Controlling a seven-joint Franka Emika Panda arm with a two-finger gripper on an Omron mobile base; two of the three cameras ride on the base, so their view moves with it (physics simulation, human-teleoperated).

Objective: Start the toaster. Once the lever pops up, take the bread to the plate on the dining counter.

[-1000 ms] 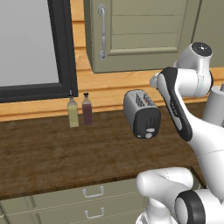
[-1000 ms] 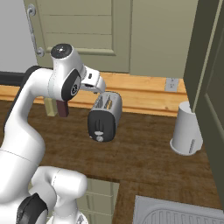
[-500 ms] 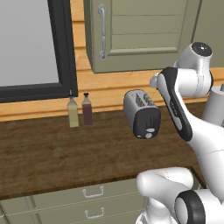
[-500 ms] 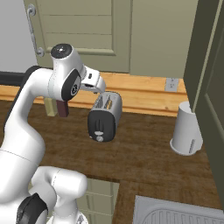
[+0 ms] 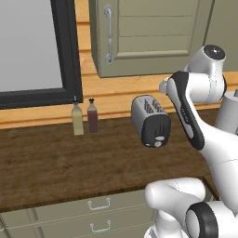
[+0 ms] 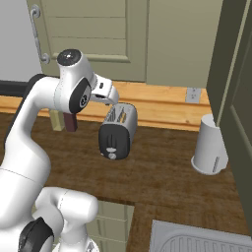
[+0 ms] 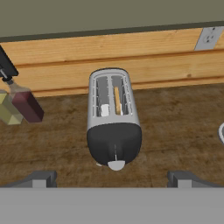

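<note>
The silver-grey toaster (image 5: pixel 149 120) (image 6: pixel 118 130) (image 7: pixel 113 120) stands on the wooden worktop by the wall, its black end face turned toward me. On that face sits the small pale lever (image 5: pixel 159 138) (image 6: pixel 112 149), just above the knob. The bread (image 7: pixel 117 99) shows as a thin tan edge standing in the toaster's right slot. My gripper (image 7: pixel 111 179) hovers above and in front of the toaster, open wide with nothing between its fingertips (image 7: pixel 41 179). The plate and the dining counter are out of view.
Two bottles (image 5: pixel 77 122) (image 5: pixel 92 118) stand left of the toaster against the wall. A white canister (image 6: pixel 210 145) stands to the right. Wall cabinets (image 5: pixel 148 32) hang overhead. A sink (image 6: pixel 197 241) lies at the near right. A wall socket (image 7: pixel 205 38) sits behind.
</note>
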